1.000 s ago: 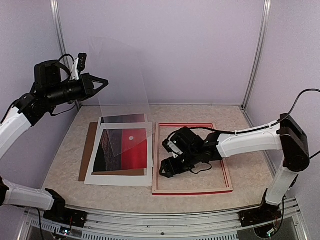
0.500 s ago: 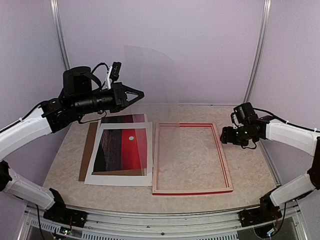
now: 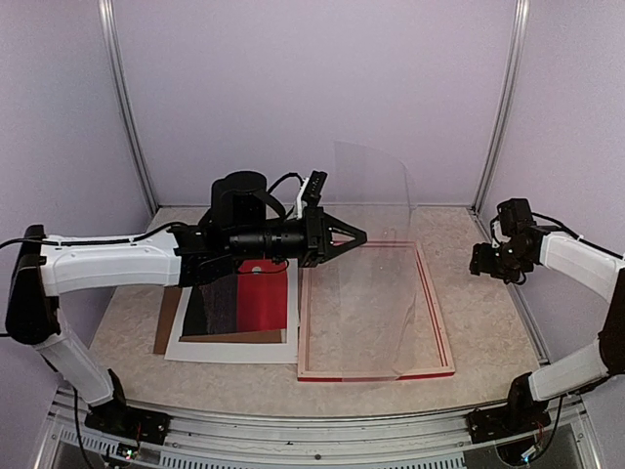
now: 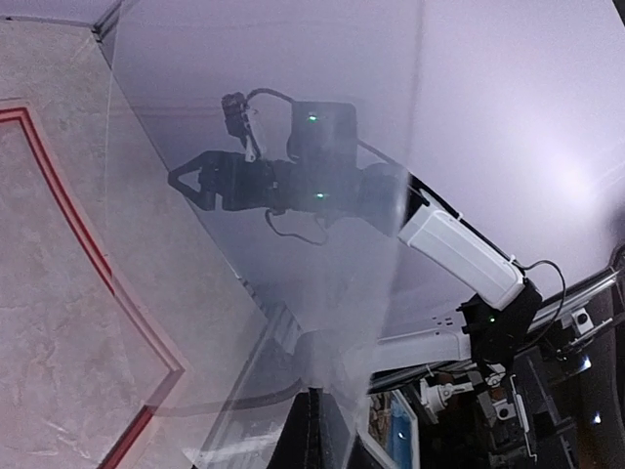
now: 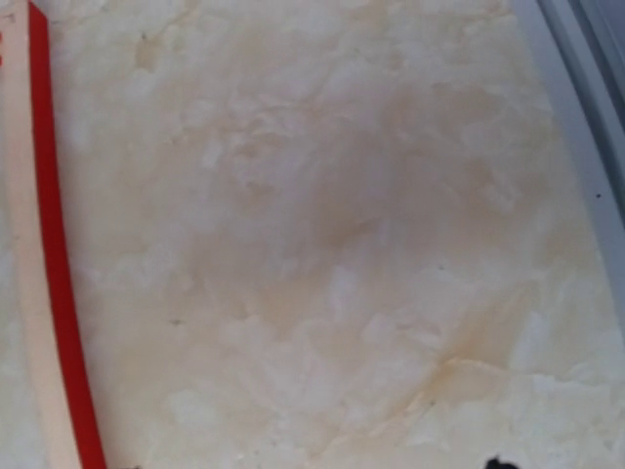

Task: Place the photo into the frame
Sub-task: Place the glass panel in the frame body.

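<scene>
The photo (image 3: 264, 299), red and dark, lies flat at the left under a white mat (image 3: 229, 348), and my left arm hides part of it. To its right, flat on the table, is the red frame (image 3: 376, 374), whose edge also shows in the wrist views (image 4: 61, 200) (image 5: 54, 264). My left gripper (image 3: 357, 235) (image 4: 321, 435) is shut on the edge of a clear sheet (image 3: 376, 269). That sheet hangs bowed over the frame with its lower edge near the frame's front rail. My right gripper (image 3: 485, 262) hovers right of the frame, open and holding nothing.
A brown backing board (image 3: 168, 315) sticks out from under the mat on the left. Lilac walls and metal posts (image 3: 498, 107) close in the table. The right wrist view shows bare marbled tabletop (image 5: 342, 244) beside the frame's right rail.
My left arm swung right from the back left corner, carrying the clear sheet over the frame. My right arm pulled off the frame to the right edge.
</scene>
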You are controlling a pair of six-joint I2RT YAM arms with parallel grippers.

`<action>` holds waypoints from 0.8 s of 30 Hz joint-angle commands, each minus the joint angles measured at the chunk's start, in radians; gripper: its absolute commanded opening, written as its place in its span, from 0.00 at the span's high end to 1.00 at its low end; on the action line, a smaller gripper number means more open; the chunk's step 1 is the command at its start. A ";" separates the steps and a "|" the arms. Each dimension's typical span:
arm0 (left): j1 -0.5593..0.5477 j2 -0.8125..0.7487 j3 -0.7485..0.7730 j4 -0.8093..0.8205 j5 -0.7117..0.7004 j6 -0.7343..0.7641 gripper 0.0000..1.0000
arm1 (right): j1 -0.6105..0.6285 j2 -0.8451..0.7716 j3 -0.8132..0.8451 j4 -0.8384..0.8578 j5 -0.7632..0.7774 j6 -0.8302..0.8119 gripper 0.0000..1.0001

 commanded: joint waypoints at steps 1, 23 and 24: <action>-0.025 0.077 0.048 0.270 0.109 -0.142 1.00 | -0.029 0.007 0.022 -0.004 -0.029 -0.038 0.25; -0.027 0.286 0.157 0.475 0.107 -0.295 1.00 | -0.091 -0.003 0.029 -0.008 -0.027 -0.041 0.26; -0.027 0.294 0.156 0.488 0.105 -0.306 1.00 | -0.102 0.000 0.034 -0.008 -0.031 -0.043 0.26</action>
